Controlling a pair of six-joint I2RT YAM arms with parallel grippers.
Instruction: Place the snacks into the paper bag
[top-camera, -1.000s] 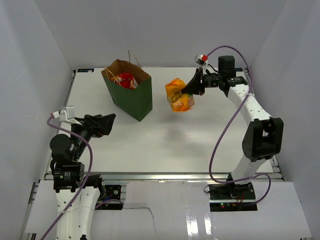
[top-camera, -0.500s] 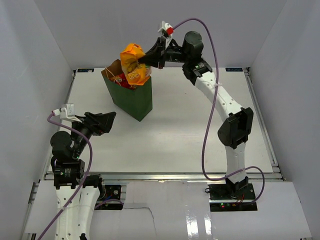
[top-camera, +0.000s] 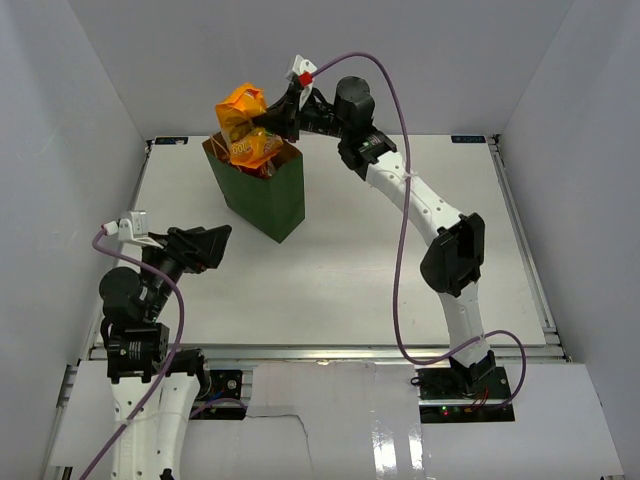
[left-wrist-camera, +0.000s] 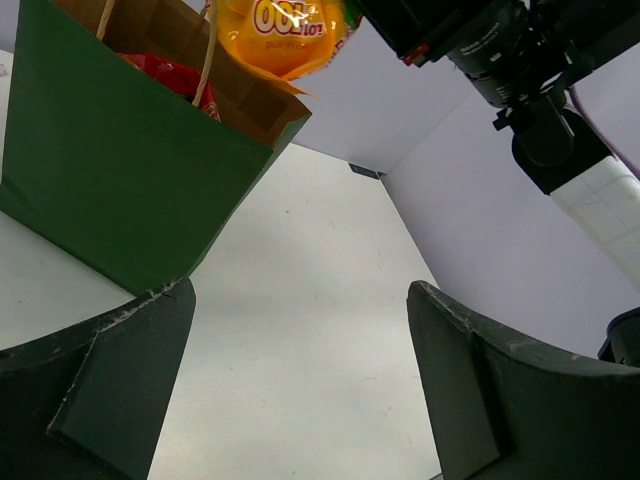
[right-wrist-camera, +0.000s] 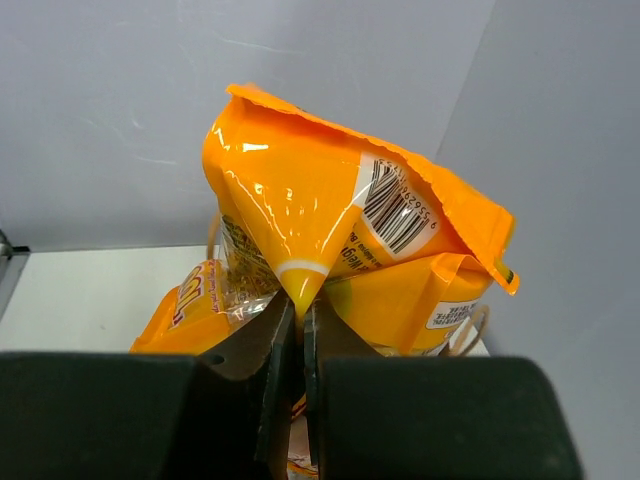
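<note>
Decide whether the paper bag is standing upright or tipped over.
Upright: the paper bag stands on its base, mouth facing up, red packet inside.

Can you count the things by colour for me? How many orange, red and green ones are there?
Orange: 1, the orange crinkly snack bag held over the opening
Red: 1, the red crinkly packet lying inside
Green: 1, the tall dark green paper bag
Total: 3
</note>
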